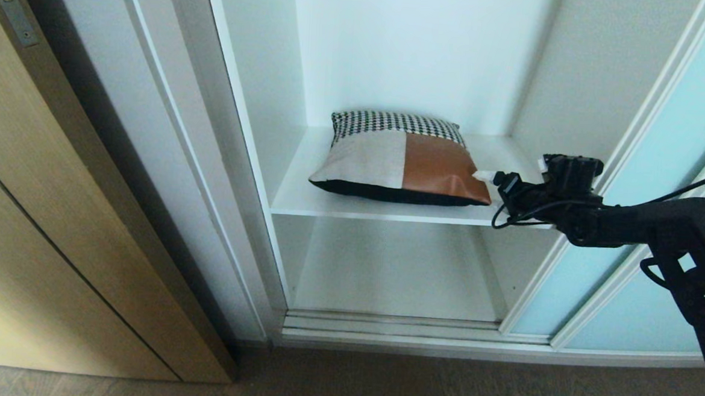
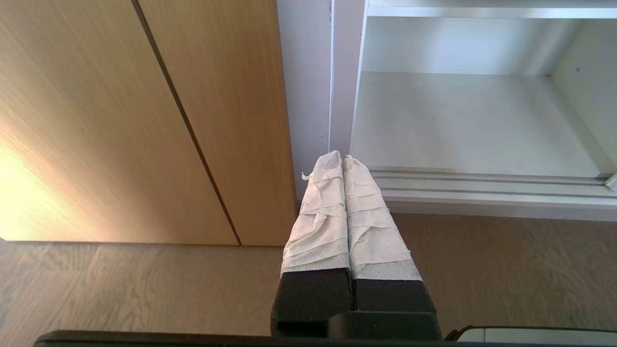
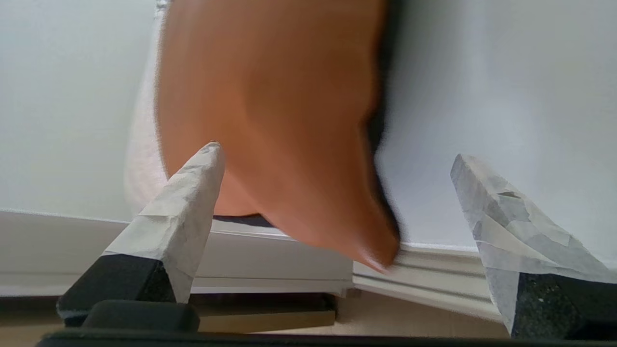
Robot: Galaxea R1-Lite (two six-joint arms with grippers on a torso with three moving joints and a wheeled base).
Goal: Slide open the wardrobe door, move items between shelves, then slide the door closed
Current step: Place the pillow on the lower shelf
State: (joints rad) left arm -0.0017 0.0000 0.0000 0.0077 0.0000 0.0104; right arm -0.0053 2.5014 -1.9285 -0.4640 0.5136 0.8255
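Observation:
The patchwork cushion [image 1: 400, 158] lies flat on the upper white shelf [image 1: 298, 204] inside the wardrobe. The sliding wardrobe door [image 1: 667, 172], pale-blue glass, is pushed to the right, so the interior is exposed. My right gripper [image 1: 491, 180] reaches in from the right at the cushion's near right corner. In the right wrist view the rust-brown corner [image 3: 289, 144] pokes between the wide-open fingers [image 3: 188, 207] without being pinched. My left gripper [image 2: 342, 159] hangs parked low near the floor, its taped fingers pressed together with nothing in them.
The lower shelf [image 1: 391, 272] sits under the cushion's shelf, behind the floor track [image 1: 394, 330]. A tan wood door [image 1: 56, 218] stands at the left. Wood floor [image 1: 379, 386] runs along the front.

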